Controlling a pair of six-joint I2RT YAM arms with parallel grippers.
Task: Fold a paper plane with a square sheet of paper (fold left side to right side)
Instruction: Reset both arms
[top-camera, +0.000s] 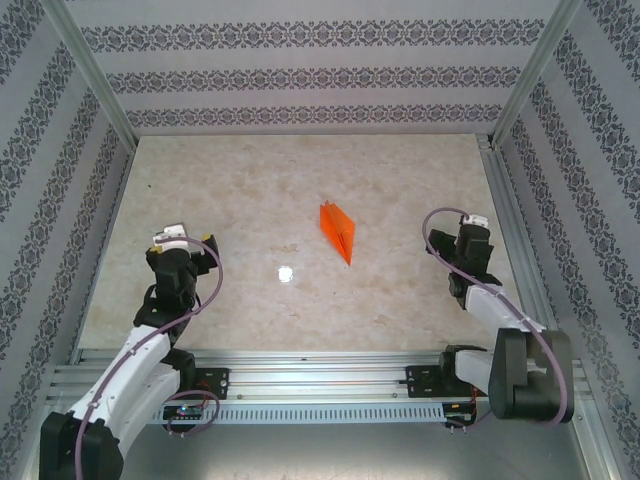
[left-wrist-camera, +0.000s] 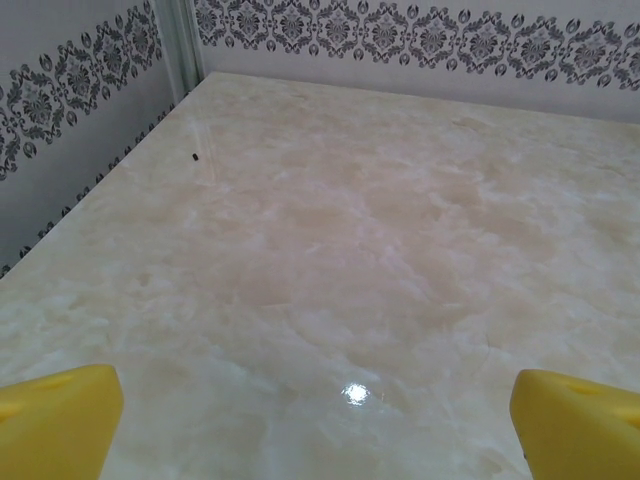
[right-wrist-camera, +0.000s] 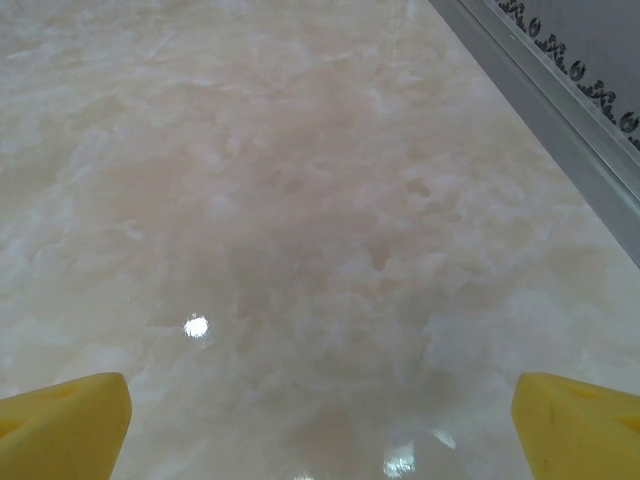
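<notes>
Top view: logged paper plane (top-camera: 337, 231) lying flat on marble-look bench (top-camera: 230, 190), just off centre toward 3 o'clock. Bright orange, narrow dart shape with 1 centre crease. Pointed tip aimed at 5 o'clock, blunt end at 11 o'clock. Apart from both hands.

Noted left hand (top-camera: 184, 238) at 9 o'clock from the plane, well apart from it. Jaws spread wide, holding nothing. In left wrist view, 2 yellow fingers (left-wrist-camera: 55, 425) at the bottom corners with bare bench between them. Also a small dark speck (left-wrist-camera: 192, 156) on the bench toward 11 o'clock, near the wall.

Noted right hand (top-camera: 470, 228) at 3 o'clock from the plane, also well apart, close beside aluminium rail (top-camera: 522, 235) along the bench edge. Jaws spread wide, holding nothing. In right wrist view, same layout: 2 yellow tips at the bottom corners, bare bench between.

Glare spot (top-camera: 285, 272) on the bench at 8 o'clock from the plane. Patterned walls (top-camera: 300, 70) on 3 sides.
</notes>
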